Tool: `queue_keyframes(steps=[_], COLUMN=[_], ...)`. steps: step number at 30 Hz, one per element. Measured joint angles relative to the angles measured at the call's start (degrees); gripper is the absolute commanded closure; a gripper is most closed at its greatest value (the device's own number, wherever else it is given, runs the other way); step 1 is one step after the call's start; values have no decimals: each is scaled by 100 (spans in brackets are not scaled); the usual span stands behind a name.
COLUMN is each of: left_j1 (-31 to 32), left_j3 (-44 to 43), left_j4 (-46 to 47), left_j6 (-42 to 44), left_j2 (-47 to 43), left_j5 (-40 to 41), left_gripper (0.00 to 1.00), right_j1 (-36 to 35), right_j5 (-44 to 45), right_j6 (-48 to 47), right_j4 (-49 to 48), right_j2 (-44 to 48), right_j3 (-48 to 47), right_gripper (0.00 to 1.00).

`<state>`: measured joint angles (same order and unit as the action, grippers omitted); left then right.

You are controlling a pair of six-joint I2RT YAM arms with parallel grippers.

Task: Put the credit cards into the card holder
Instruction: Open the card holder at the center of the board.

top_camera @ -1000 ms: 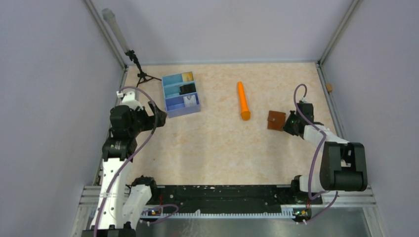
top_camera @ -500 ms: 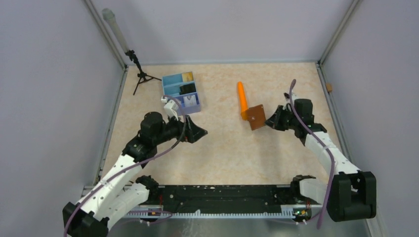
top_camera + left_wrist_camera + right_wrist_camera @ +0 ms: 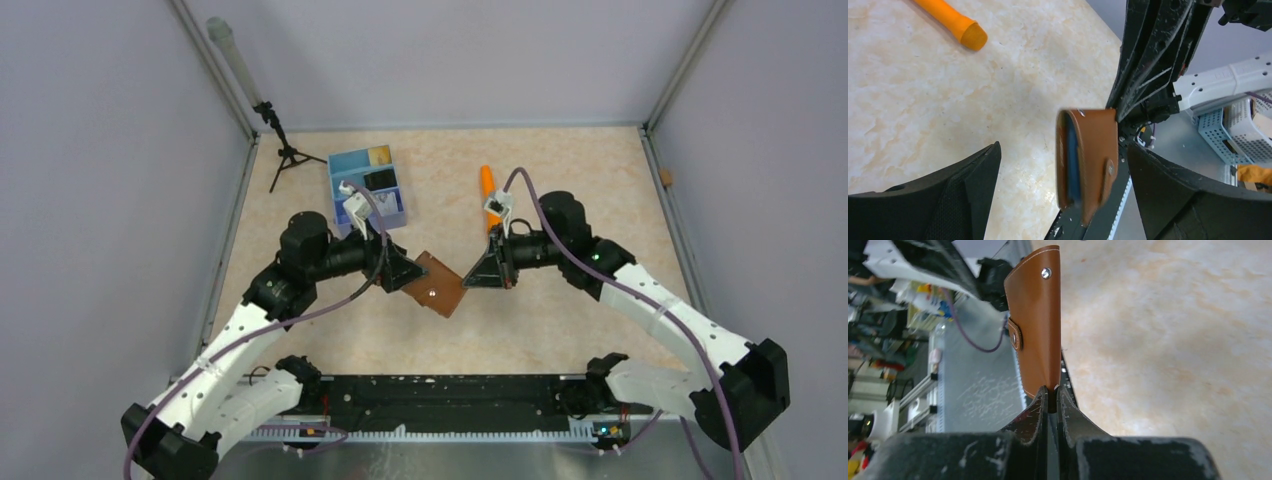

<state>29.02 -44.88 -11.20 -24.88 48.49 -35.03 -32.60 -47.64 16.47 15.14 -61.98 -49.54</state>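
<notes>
The card holder point(image 3: 437, 287), a brown leather wallet with a snap tab, hangs above the middle of the table. My right gripper point(image 3: 470, 278) is shut on its edge; in the right wrist view its fingertips point(image 3: 1050, 392) pinch the card holder's point(image 3: 1035, 325) lower rim. My left gripper point(image 3: 408, 274) faces it, open. In the left wrist view the card holder point(image 3: 1093, 160) stands edge-on between the wide-apart fingers of that gripper point(image 3: 1063, 195), touching neither, with a blue layer between its leaves. The credit cards, tan-gold point(image 3: 380, 154), black point(image 3: 380, 179) and white point(image 3: 382, 203), lie in the blue tray point(image 3: 345, 190).
An orange cylinder point(image 3: 487, 180) lies behind the right arm, and its end shows in the left wrist view point(image 3: 950, 22). A small black tripod point(image 3: 285, 150) stands at the back left by the tray. Grey walls close in the table.
My right gripper shut on the card holder, lifted it and carried it left to the table's middle. The left arm swung right to meet it, so its open fingers now flank the card holder.
</notes>
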Motion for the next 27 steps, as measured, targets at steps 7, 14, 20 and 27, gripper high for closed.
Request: queue_keyframes(steps=[7, 14, 20, 27], left_j1=[146, 197, 243, 269], left_j3=[-131, -131, -114, 96], left_j4=[-564, -868, -863, -721], left_j6=[446, 638, 608, 317], left_j2=[175, 199, 205, 90], left_j5=[-289, -800, -1294, -1056], left_gripper=[4, 39, 89, 100], right_j1=[-737, -817, -820, -848], right_j5=[-350, -251, -111, 684], right_j6=[-363, -612, -723, -566], right_j4=[354, 614, 750, 664], right_j2=[-262, -501, -522, -457], right_j3=[-310, -481, -575, -575], right_gripper=[100, 100, 100, 17])
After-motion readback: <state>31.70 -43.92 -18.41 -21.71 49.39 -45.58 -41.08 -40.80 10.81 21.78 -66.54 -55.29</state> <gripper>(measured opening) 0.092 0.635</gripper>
